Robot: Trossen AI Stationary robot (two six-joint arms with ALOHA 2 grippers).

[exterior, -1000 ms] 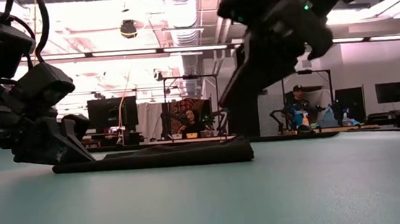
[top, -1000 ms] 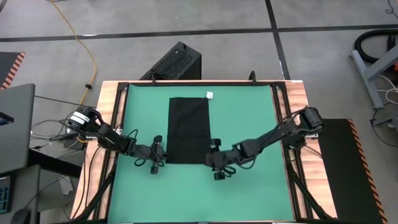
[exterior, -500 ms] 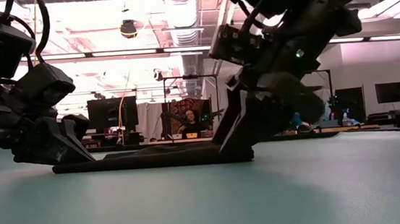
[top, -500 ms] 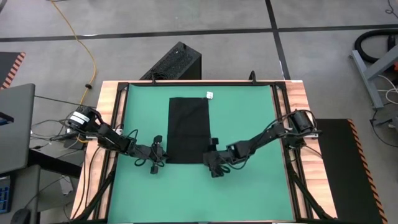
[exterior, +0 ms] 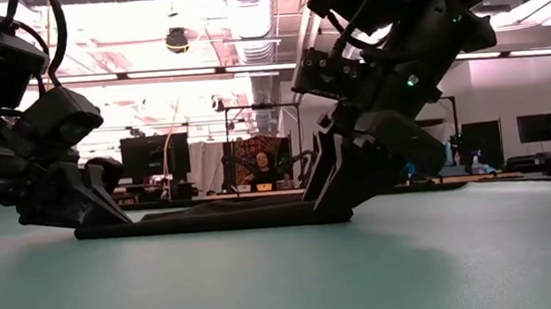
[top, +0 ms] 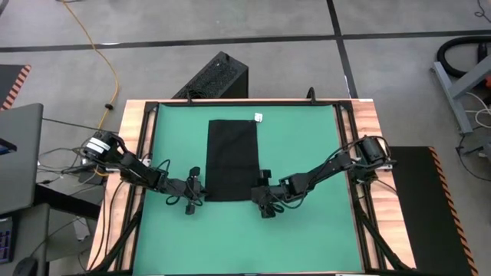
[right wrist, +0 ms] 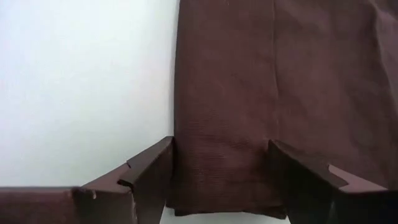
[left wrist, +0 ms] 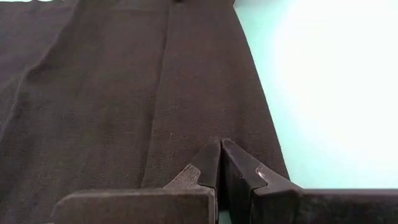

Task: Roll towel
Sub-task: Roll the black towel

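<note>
The black towel [top: 233, 159] lies flat on the green mat [top: 307, 153], its long sides running near to far. Its white tag [top: 258, 117] is at the far right corner. My left gripper [top: 204, 190] is shut at the towel's near left corner, which also shows in the left wrist view [left wrist: 219, 146]. My right gripper [top: 259, 193] is open and low at the near right corner. In the right wrist view [right wrist: 221, 165] one finger [right wrist: 149, 171] stands over the mat beside the towel's near edge and the other [right wrist: 305, 174] over the cloth. My left gripper has its shut fingertips [left wrist: 211, 158] on the towel close to its near edge, a little in from the side edge [left wrist: 273, 149]. The fingers slant down from the left. They hide whether cloth is caught between them. The towel lies flat and slack. My right gripper: I cannot tell whether its fingers touch the towel or the mat.
The mat is edged by wooden table rims [top: 368, 130]. A black box [top: 219, 77] stands on the floor beyond the far edge. The low view shows a room with desks, screens and seated people [exterior: 257, 168] behind the table. Bare mat lies left, right and near of the towel.
My right gripper has come down from above the mat and gone a little toward the table's left, to the towel's near right corner. The towel has kept its place.
</note>
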